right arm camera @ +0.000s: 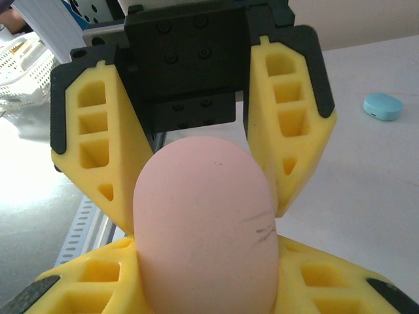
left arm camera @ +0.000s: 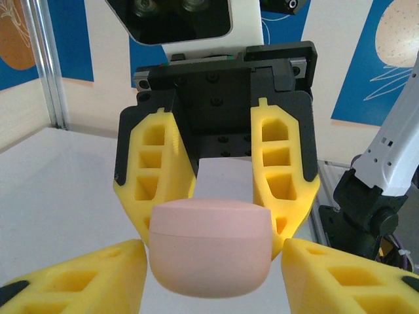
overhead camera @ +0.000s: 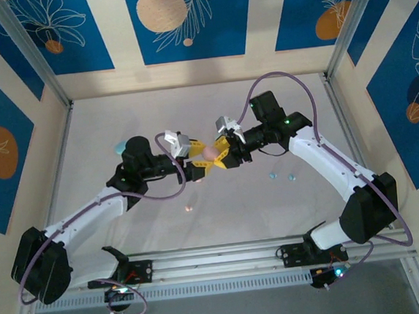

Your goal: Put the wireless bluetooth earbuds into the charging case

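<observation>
White arms (overhead camera: pixel 328 165), black joints (overhead camera: pixel 368 213), purple cables (overhead camera: pixel 279 74), yellow gripper fingers (left arm camera: pixel 258 176).

Centre of worktop (overhead camera: pixel 213 112) obstructed: left tool (overhead camera: pixel 199 161) and right tool (overhead camera: pixel 221 153) meet tip to tip around the pink case (overhead camera: pixel 209 152), with no passage between them. Both arms slant inward from the near corners. Open worktop lies behind the tools toward the back wall. The near middle strip is open save one pink earbud (overhead camera: pixel 190 209). Two blue earbuds (overhead camera: pixel 273 173) lie beside the right arm. Blue case (overhead camera: pixel 120 146) sits at the left arm's far side
</observation>
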